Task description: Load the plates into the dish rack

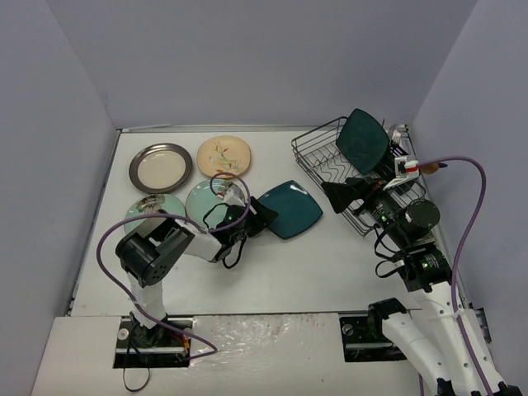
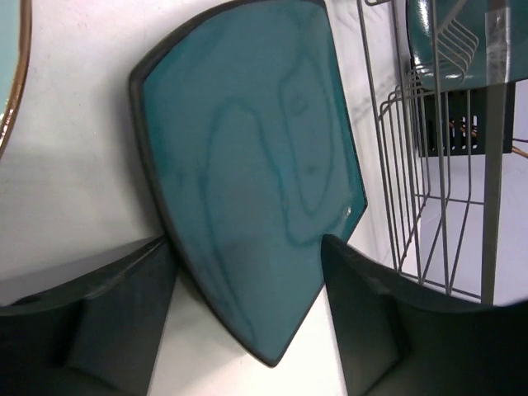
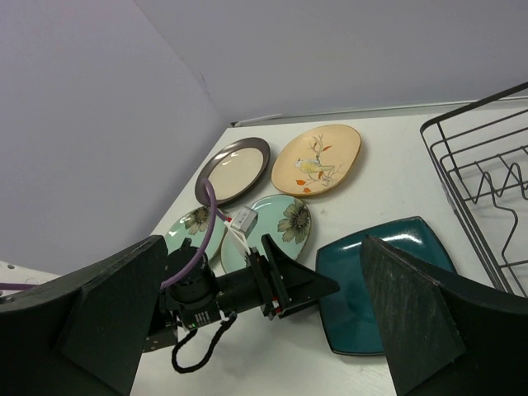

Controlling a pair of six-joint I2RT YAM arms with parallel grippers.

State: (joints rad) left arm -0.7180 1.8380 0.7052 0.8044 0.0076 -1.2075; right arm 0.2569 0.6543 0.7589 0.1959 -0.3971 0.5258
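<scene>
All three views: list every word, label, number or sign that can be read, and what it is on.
None can be read in any view.
White tag on the right arm: too small to read.
Cream plate: painted bird and twigs, no lettering.

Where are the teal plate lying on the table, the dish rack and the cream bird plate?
teal plate (image 1: 289, 209), top view, its centre.
dish rack (image 1: 323, 162), top view, bare wire floor.
cream bird plate (image 1: 223, 154), top view, its centre.
</scene>
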